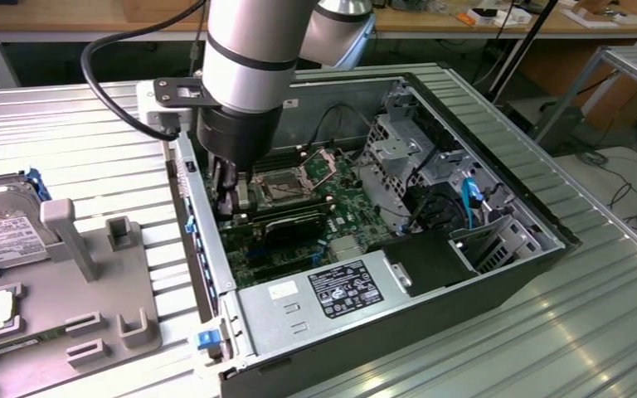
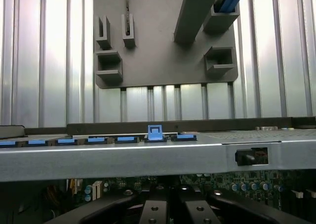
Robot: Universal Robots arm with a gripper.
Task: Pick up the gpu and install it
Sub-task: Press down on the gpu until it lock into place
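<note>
Gripper (image 1: 226, 199) fingers closed inside case (image 1: 496, 166), load unclear; gpu (image 1: 285, 222) risks misaligned seating, straining motherboard (image 1: 335, 186).

Silver-grey tubular arm (image 1: 246, 58), black cable (image 1: 109, 62), black hand (image 1: 228, 195)

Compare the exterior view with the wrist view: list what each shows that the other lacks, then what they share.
Exterior view alone: the arm reaching into the open computer case, the gripper down by the gpu, the power supply, a hard drive.
Wrist view alone: a close-up of the row of blue clips along the case edge.
Both: the grey fixture tray, the ribbed metal table, the motherboard.
</note>
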